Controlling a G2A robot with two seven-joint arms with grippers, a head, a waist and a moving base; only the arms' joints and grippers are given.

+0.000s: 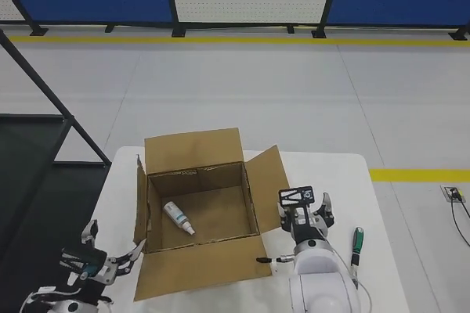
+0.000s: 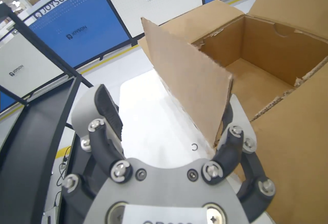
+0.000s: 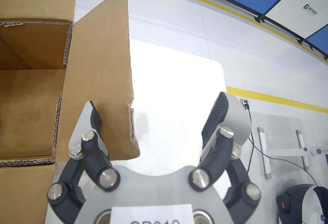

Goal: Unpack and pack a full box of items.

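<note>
- The brown corrugated cardboard box [image 1: 196, 178] stands open near the middle of the white table [image 1: 329, 172], three flaps folded outward, the left one nearly upright.
- A small white plastic bottle [image 1: 178, 217] lies on its side on the box floor, nearer the left wall.
- The left gripper [image 2: 166, 99] is spread wide and empty, beside the left flap.
- The right gripper [image 3: 156, 100] is likewise wide and empty, at the right flap's corner.
- The bottle looks light, smooth and prone to rolling (grip across its body, probably); the flaps would bend easily.

Open cardboard box [image 1: 196, 270] — bottle [image 1: 178, 217] inside
</note>
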